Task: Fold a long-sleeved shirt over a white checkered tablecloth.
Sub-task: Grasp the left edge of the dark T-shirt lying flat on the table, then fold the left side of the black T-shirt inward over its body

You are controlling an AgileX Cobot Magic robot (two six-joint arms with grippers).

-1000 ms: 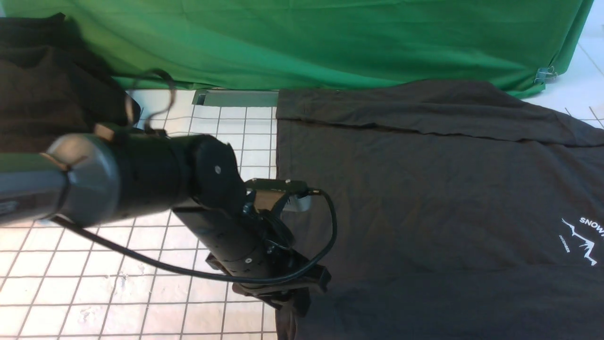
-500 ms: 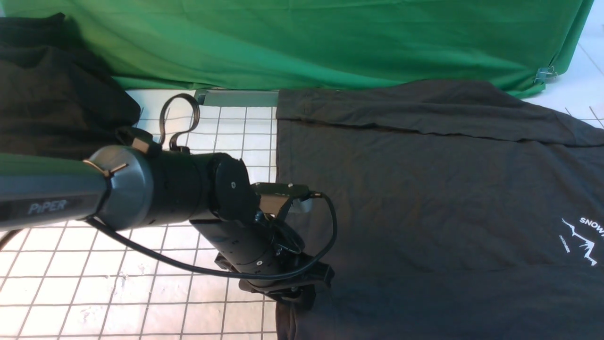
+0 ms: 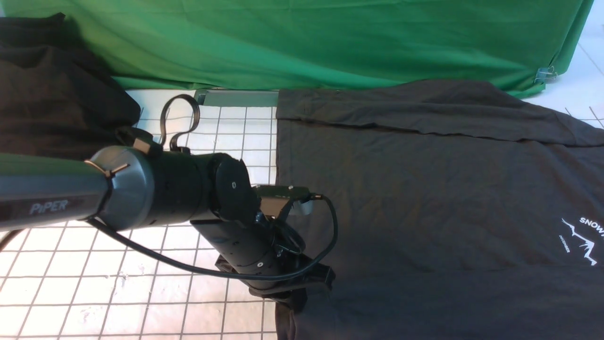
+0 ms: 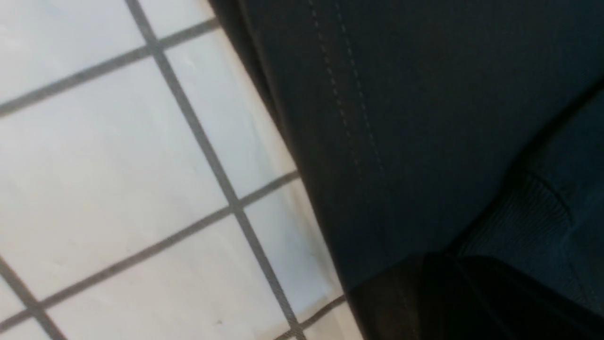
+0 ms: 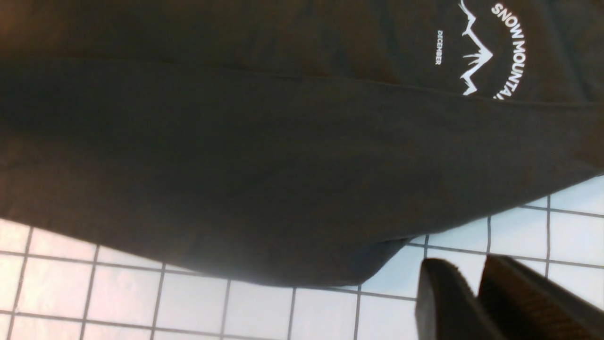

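One shirt [image 3: 424,189], charcoal, is lying spread flat on one checkered tablecloth [image 3: 94,283], filling the right half of the front view and running off its right and near sides. One white print [image 3: 585,238] is showing on it at the far right. One sleeve is lying folded across the body along the far side.

Two grippers are showing, one per wrist. The left gripper [image 3: 295,295] is pressing down at the shirt's straight left edge, close to the near corner, and its jaws are clenching a small bunch of that edge. One black cable [image 3: 141,257] is looping under the left arm [image 3: 141,193]. The right gripper [image 5: 465,274] is showing only in its own wrist view, over bare squares just beside the shirt's curved edge; its fingers are standing a slim gap apart and gripping nothing.

One green cloth [image 3: 306,42] is hanging along the far side, and one plain black garment heap [image 3: 47,94] is sitting at the far left. Bare tablecloth is lying open left of the shirt's edge, from the heap to the near side.
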